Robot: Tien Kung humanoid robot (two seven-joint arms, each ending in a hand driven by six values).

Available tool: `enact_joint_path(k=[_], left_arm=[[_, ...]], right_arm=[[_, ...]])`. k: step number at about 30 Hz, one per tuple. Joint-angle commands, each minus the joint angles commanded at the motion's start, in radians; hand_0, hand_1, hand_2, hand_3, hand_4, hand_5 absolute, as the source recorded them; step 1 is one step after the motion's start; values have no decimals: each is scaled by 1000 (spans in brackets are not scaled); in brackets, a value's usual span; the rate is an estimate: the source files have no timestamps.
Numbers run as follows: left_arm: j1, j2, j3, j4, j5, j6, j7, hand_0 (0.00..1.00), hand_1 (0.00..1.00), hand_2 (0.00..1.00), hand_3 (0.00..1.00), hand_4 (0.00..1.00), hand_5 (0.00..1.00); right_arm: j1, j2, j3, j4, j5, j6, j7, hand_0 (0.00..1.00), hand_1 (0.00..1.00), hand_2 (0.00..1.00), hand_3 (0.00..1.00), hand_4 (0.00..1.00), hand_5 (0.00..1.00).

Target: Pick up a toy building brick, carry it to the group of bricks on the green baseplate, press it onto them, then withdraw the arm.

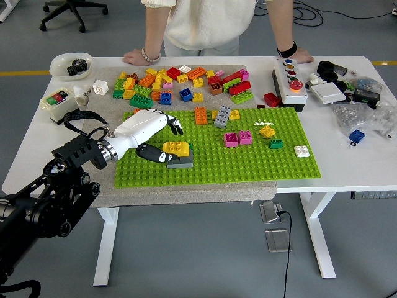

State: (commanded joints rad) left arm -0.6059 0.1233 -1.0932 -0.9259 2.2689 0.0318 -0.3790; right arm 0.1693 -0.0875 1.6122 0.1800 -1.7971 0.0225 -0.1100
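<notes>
We note the green baseplate (248, 162) as studded plastic with a mild sheen. The loose bricks (180, 84) look like smooth, glossy plastic. Beneath lies a grey mat (186, 191), matt and coarse like felt. The tabletop (366, 164) is smooth, matt white. The left hand (149, 131) shows a glossy white shell with black, matt fingers (176, 128).
</notes>
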Motion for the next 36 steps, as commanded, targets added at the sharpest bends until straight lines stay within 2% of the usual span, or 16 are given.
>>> enact_joint_path(k=[19,28,36], left_arm=[[0,-1,-2,-4,0,-10,-3,764,715,590,592,868,193],[10,1,-4,-30,0,-31,-2,764,714,590,592,870,191],[22,1,-22,-80,-65,-50,0,764,713,593,594,881,199]], right_arm=[[2,-1,1,0,1,0,0,740,633,674,611,818,523],[2,1,0,0,3,-1,0,739,633,674,611,818,521],[2,0,2,0,2,0,0,740,633,674,611,818,520]])
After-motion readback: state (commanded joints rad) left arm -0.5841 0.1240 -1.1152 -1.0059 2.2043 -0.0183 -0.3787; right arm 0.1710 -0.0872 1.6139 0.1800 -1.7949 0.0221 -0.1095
